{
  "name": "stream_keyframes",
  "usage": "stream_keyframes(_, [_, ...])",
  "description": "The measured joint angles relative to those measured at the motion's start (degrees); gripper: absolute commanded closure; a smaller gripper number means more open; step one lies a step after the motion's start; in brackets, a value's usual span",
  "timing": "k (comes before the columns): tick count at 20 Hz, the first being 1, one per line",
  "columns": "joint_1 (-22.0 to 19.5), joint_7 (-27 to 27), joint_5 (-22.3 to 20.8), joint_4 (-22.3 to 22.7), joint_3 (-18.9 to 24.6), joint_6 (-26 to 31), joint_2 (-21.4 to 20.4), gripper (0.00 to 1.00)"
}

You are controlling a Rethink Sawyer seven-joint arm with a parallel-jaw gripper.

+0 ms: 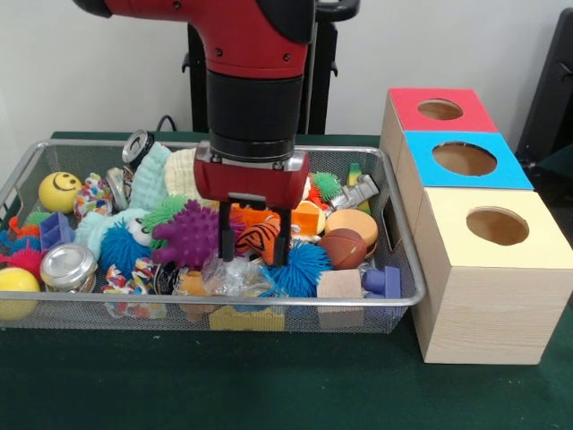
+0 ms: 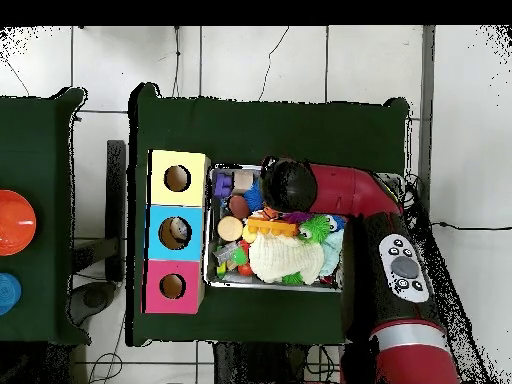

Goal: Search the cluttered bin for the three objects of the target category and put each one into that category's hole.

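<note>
The red and black arm [image 1: 255, 81] comes straight down into the wire mesh bin [image 1: 394, 300], which sits on the dark green surface [image 1: 269, 385]; its pincer [image 1: 255, 246] is lowered among the toys near the bin's middle, its two dark fingers [image 1: 226, 235] parted and standing on either side of an orange tiger-striped toy [image 1: 257, 238]; whether they press on that toy or merely flank it cannot be told. Just beside the pincer, towards the picture's left, lies a purple spiky ball [image 1: 188, 235]; a blue spiky ball [image 1: 300, 269] lies below it towards the right, and a brown ball [image 1: 344, 248] further right. On the bin's left side sit a yellow smiley ball [image 1: 59, 191], a silver tin [image 1: 68, 266] and a plain yellow ball [image 1: 16, 291]; a crumpled clear plastic bag [image 1: 235, 276] lies near the front wall.

Right of the bin, touching or nearly touching it, stands a row of three wooden boxes, each with a round hole in its top: a red-topped box [image 1: 439, 110] farthest back, a blue-topped box [image 1: 466, 159] in the middle, and a yellow-topped box [image 1: 497, 228] nearest; in the overhead view the arm hides much of the bin, and something pale shows inside the blue-topped box's hole.
</note>
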Motion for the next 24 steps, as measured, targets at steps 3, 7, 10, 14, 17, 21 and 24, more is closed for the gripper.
stream_keyframes(3, [1.1,0.0,-0.7,1.3,-0.6,0.0,-0.9,0.00])
stream_keyframes(7, [2.2,0.0,-1.4,2.6,-1.3,0.0,-2.1,0.00])
stream_keyframes(10, [3.3,0.0,-2.2,3.0,-2.3,0.0,-3.1,0.00])
stream_keyframes(14, [3.8,0.0,-2.1,3.4,-3.3,0.0,-3.9,0.00])
stream_keyframes(17, [3.9,0.0,-1.0,4.1,-4.5,0.0,-4.2,0.00])
stream_keyframes(21, [3.9,0.0,0.6,4.8,-6.1,-0.1,-4.0,0.00])
stream_keyframes(24, [3.8,0.0,1.4,5.0,-7.2,-0.1,-3.6,0.00])
